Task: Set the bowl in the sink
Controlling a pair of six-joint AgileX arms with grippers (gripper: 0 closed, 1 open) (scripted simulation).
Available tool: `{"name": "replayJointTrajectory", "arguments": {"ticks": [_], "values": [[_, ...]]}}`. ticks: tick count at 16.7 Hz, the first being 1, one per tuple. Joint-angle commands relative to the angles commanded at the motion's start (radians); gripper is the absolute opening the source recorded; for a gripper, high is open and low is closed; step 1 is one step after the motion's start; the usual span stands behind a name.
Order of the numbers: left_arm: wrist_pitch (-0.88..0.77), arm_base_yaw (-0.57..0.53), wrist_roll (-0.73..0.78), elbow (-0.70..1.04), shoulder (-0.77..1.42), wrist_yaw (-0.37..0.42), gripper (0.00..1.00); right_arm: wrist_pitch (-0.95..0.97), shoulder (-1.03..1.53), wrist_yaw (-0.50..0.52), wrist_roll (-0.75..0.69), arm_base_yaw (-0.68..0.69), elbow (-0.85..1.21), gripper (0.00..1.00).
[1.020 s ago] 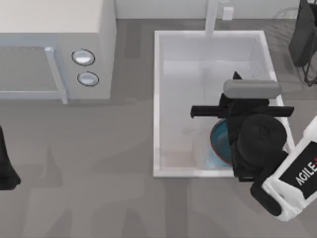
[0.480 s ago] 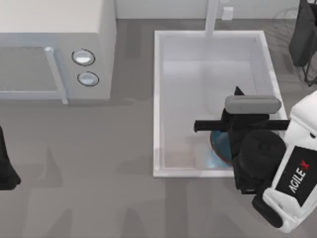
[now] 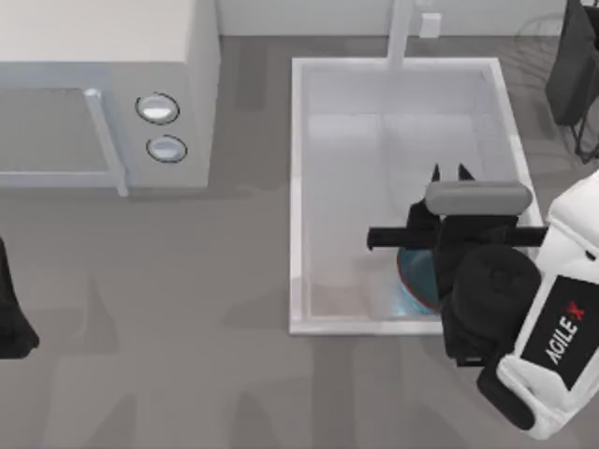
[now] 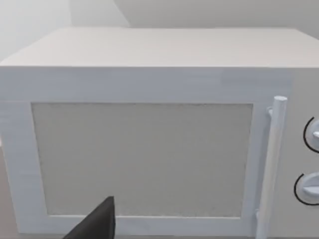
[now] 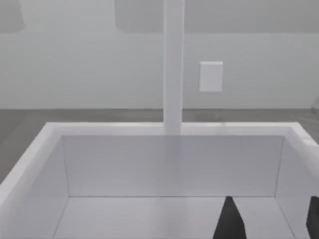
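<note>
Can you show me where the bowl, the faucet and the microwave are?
bowl [image 3: 415, 273], top view, its blue side.
faucet [image 5: 173, 64], right wrist view, its upright post.
microwave [image 4: 142, 159], left wrist view, its door window.

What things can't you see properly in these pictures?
1. The bowl in the sink: in the top view, the right arm covers most of it.
2. The left gripper: the left wrist view's edge cuts it off.
3. The microwave: its knobs are cut off there too.

Flat, even light is seen throughout; soft shadows are cast on the table [image 3: 187, 374]; no glare.
</note>
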Motion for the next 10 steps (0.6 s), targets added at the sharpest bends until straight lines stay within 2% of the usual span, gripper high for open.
{"name": "replayJointTrajectory", "arguments": {"ticks": [5,10], "values": [[0.000,0.000,0.000,0.000,0.000,0.000,1.00,0.000,0.000,0.000,0.000,0.000,0.000,0.98],[0.000,0.000,0.000,0.000,0.000,0.000,1.00,0.000,0.000,0.000,0.000,0.000,0.000,1.00]]}}
